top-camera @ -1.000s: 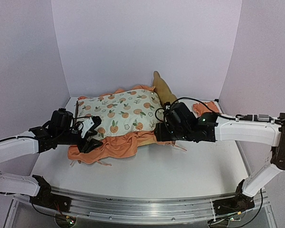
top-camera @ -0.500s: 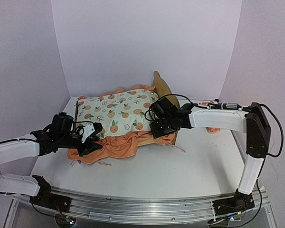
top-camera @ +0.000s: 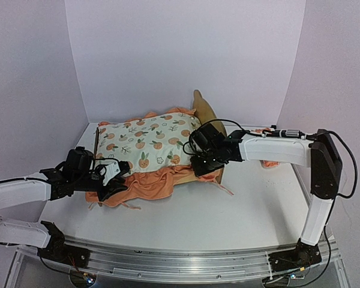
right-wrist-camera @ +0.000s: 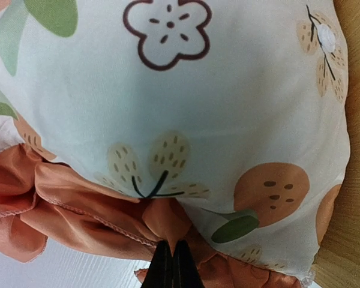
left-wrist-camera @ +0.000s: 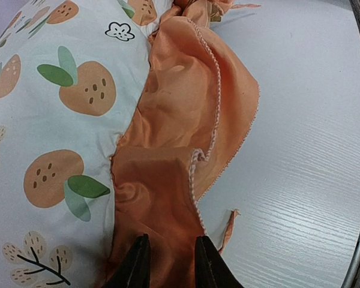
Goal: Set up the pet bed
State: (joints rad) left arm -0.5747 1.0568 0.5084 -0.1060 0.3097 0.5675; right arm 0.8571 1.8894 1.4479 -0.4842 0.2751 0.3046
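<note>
White tabletop borders the orange ruffle, right hand closed at its edge, left hand straddling it, grip unclear.

Left arm lies low at lower left, left gripper jaws narrowly apart. Right arm reaches leftward to mid-frame, elbow raised; right gripper jaws pressed together.

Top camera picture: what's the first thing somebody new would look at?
Probably the puffy mattress pad with orange fruit prints, lying in the middle of the table, its orange ruffle spilling toward the near edge. Next, the left arm and right arm, stretched in from either side with jaws down at that ruffle. At the pad's right end, the pet bed pokes up its wooden headboard.
</note>
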